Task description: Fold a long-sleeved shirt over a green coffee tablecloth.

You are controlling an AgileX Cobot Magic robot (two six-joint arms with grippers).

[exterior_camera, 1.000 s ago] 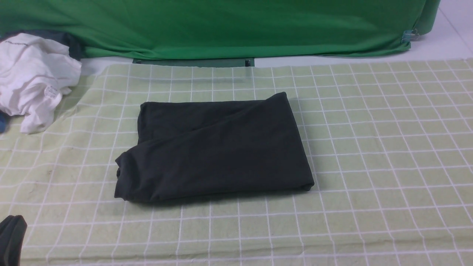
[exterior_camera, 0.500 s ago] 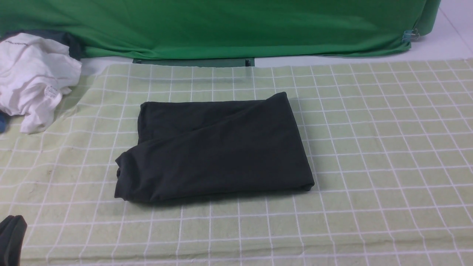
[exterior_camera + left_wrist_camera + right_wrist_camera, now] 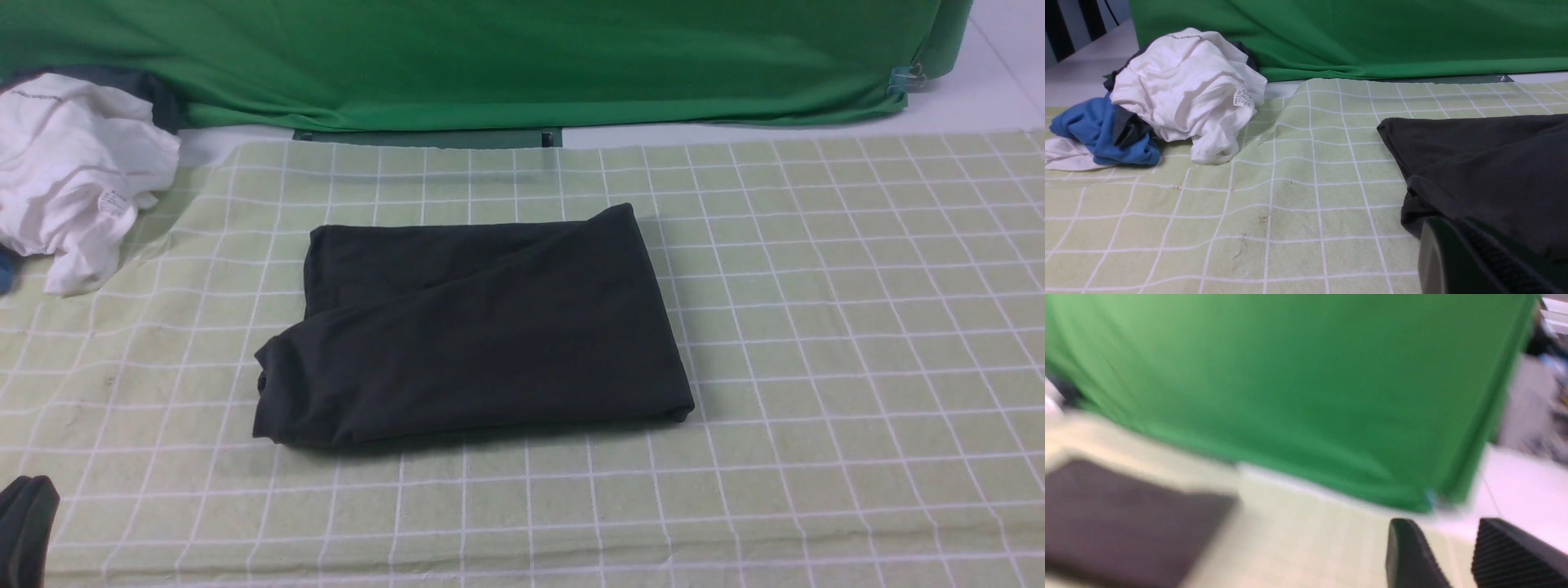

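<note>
- A plain deep-green backdrop (image 3: 490, 57) hangs across the far side of the scene, behind a table.
- A pale yellow-green tablecloth (image 3: 816, 327) with a grid of thin white lines covers the table, with a few low ripples on its left side.
- A black shirt (image 3: 473, 335) lies folded into a rough rectangle near the middle of the tablecloth, one layer crossing diagonally over another. No logo or label shows.
- A crumpled white garment (image 3: 73, 171) with a small tag sits at the far left edge of the tablecloth, well apart from the shirt.
- In the left wrist view, a bunched blue cloth (image 3: 1098, 134) lies pressed against the white garment, on the side away from the shirt.
- The left gripper (image 3: 24, 531) shows only as a dark tip at the near left edge of the tablecloth, apart from the shirt; its jaws are closed and hold nothing.
- The right gripper (image 3: 1457, 555) appears only in its own blurred wrist view: two dark fingers (image 3: 1408, 555) stand parted with a gap between them, nothing in the gap, above the tablecloth and away from the shirt.
</note>
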